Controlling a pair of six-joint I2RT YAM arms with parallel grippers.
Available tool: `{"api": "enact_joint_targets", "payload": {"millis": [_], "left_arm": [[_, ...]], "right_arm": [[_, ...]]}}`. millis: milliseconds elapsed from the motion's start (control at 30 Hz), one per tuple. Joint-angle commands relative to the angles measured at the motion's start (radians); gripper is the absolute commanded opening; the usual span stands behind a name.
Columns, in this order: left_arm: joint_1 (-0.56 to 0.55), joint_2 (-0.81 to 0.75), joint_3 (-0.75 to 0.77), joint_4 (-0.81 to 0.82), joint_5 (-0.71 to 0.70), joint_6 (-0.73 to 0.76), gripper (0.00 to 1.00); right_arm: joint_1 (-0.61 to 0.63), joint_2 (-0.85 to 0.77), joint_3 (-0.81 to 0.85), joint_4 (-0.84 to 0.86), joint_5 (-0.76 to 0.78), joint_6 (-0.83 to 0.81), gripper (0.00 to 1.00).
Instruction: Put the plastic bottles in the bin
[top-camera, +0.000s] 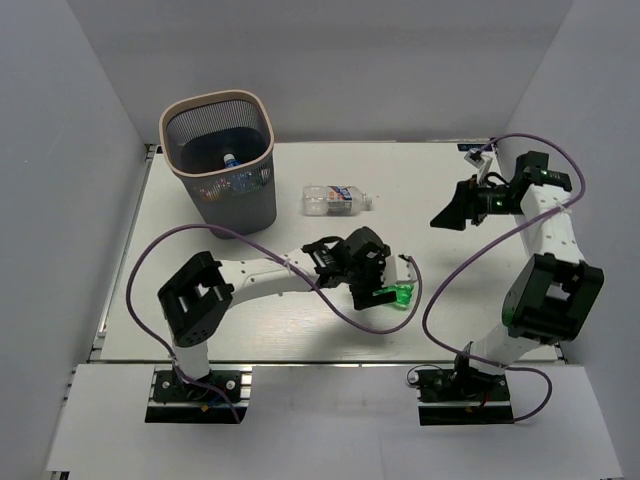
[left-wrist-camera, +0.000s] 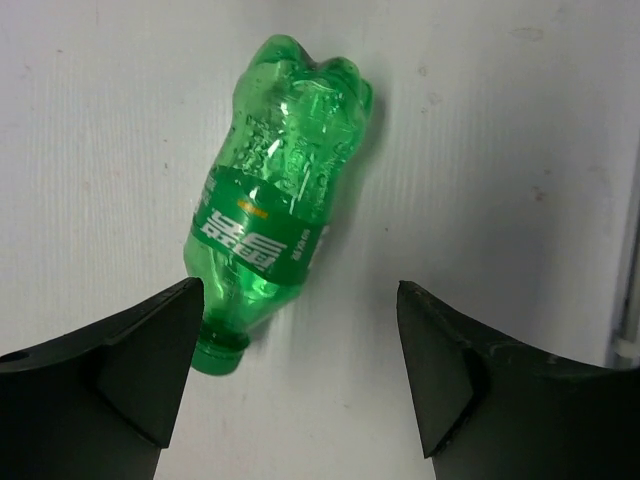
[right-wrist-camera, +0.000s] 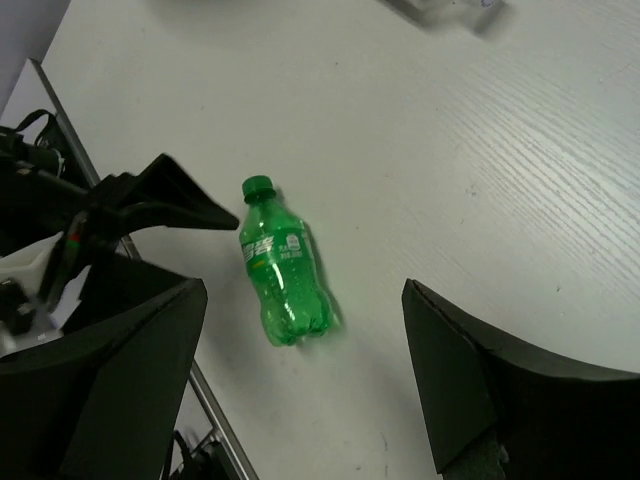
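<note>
Because the green bottle (left-wrist-camera: 280, 190) lies on its side by the worktop's (top-camera: 260, 335) near edge, off-centre beneath the wide-open left claw (left-wrist-camera: 300, 300), closing could clip its neck and spin it away. The right claw (right-wrist-camera: 305, 295), also open, holds nothing.

A white counter (top-camera: 420, 190) fills the middle of the scene, its surface matte with a fine straight grain that shows in the close views. Plain pale walls box it in: a left wall (top-camera: 60, 200), a far wall (top-camera: 330, 60) and a right wall (top-camera: 600, 120), all bare and greyish white. A thin metal rail (top-camera: 120, 270) runs along the counter's left edge. At the near side lies a lighter white board (top-camera: 330, 410), with a dark shadow band where it meets the counter. The light is soft and even.
</note>
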Motion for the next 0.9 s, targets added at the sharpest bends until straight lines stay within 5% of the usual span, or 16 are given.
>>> {"api": "enact_joint_targets", "payload": {"millis": [0, 333, 433, 467, 533, 633, 733, 800, 867], "left_arm": [[-0.015, 0.028, 0.024, 0.075, -0.124, 0.089, 0.88], [-0.052, 0.209, 0.104, 0.115, -0.258, 0.088, 0.87], [-0.052, 0.219, 0.113, 0.096, -0.244, 0.056, 0.67], [-0.052, 0.219, 0.131, 0.081, -0.244, 0.022, 0.5], [-0.052, 0.184, 0.14, 0.047, -0.244, -0.024, 0.34], [-0.006, 0.096, 0.118, 0.061, -0.296, -0.154, 0.3], [0.063, -0.023, 0.126, 0.075, -0.363, -0.263, 0.3], [0.127, -0.088, 0.192, 0.036, -0.421, -0.34, 0.29], [0.172, -0.124, 0.252, 0.006, -0.459, -0.385, 0.27]], "right_arm": [[-0.039, -0.099, -0.029, -0.082, -0.063, -0.148, 0.85], [-0.085, -0.107, -0.036, -0.114, -0.133, -0.165, 0.85], [-0.088, -0.108, -0.032, -0.123, -0.138, -0.186, 0.85], [-0.089, -0.107, -0.03, -0.126, -0.141, -0.196, 0.85], [-0.088, -0.105, -0.026, -0.139, -0.139, -0.219, 0.83], [-0.089, -0.108, -0.036, -0.102, -0.13, -0.223, 0.72], [-0.088, -0.139, -0.061, 0.046, -0.077, -0.146, 0.72], [-0.092, -0.191, -0.126, 0.296, 0.001, 0.009, 0.9], [-0.091, -0.218, -0.186, 0.477, 0.083, 0.142, 0.9]]}}
